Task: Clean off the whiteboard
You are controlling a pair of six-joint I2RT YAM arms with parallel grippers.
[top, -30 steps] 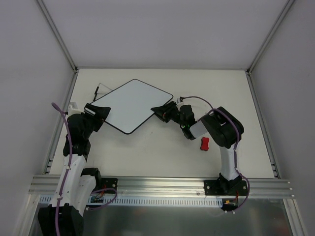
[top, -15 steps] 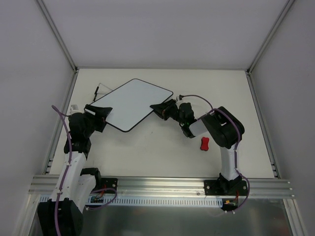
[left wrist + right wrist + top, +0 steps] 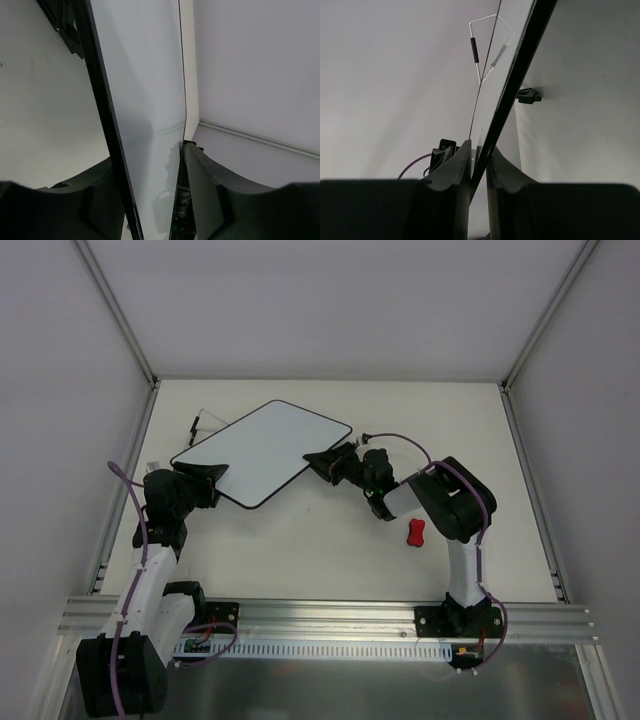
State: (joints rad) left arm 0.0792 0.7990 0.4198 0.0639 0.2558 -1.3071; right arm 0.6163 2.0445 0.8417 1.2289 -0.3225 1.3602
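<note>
The whiteboard (image 3: 265,445) is white with a thin black border and shows no marks; it lies at an angle at the table's middle left. My right gripper (image 3: 318,461) is shut on its right corner; in the right wrist view the fingers (image 3: 479,150) pinch the black edge (image 3: 520,65). My left gripper (image 3: 207,475) is at the board's near left edge. In the left wrist view its jaws (image 3: 147,155) stand wide apart, with the board (image 3: 145,90) between them. The small red eraser (image 3: 416,532) lies on the table by the right arm, untouched.
A thin white wire with a black tab (image 3: 200,421) sticks out at the board's far left corner, and also shows in the right wrist view (image 3: 485,40). Grey walls and aluminium rails (image 3: 130,345) enclose the table. A metal rail (image 3: 320,615) runs along the near edge.
The board has shifted slightly away and to the left. My left arm has barely moved, its gripper now at the board's edge. The right gripper keeps its hold.
</note>
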